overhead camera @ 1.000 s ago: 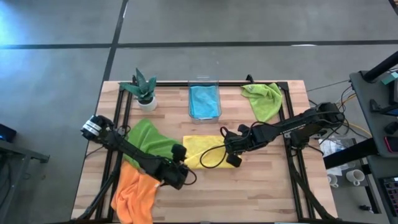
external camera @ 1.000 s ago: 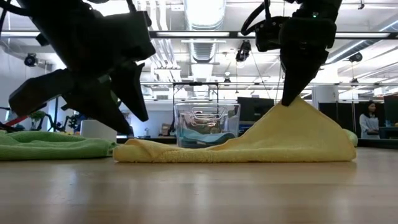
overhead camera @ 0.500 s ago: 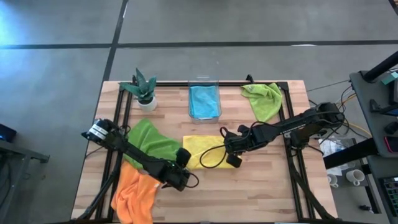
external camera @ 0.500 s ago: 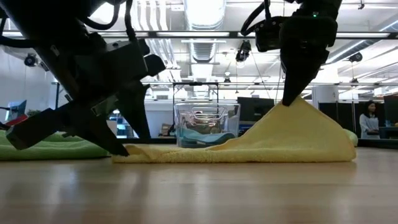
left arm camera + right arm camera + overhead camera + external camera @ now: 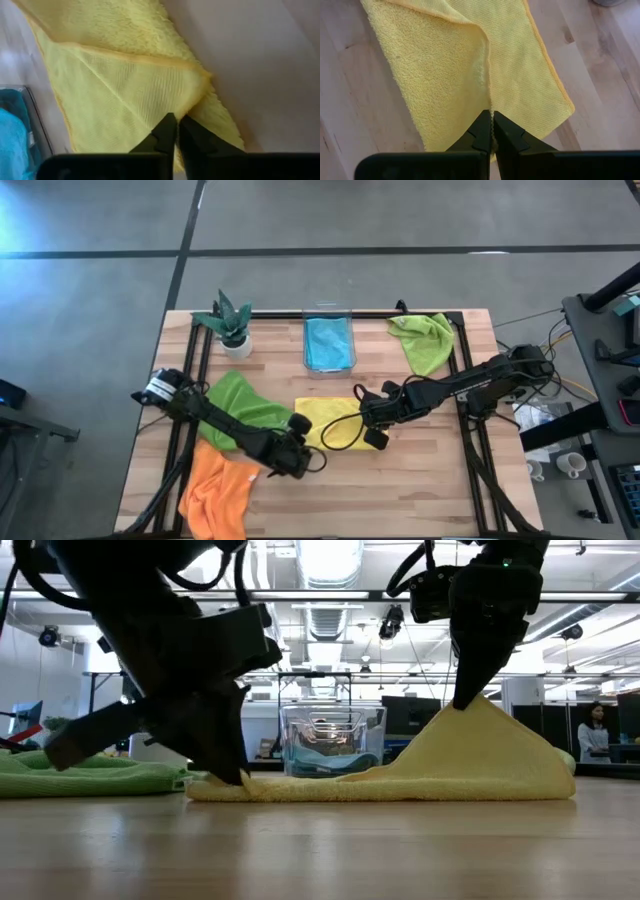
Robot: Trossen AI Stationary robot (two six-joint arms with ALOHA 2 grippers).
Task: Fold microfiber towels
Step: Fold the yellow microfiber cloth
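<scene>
Yellow towel (image 5: 335,423) mid-bench: right fingers (image 5: 462,700) pinch its lifted edge, left fingers (image 5: 236,776) close on its front corner; thin bites, either may slip under tension.

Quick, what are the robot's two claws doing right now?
Left gripper: shut on the yellow towel, pinching its near corner at the table.
Right gripper: shut on the yellow towel, holding its other end lifted up.
</scene>
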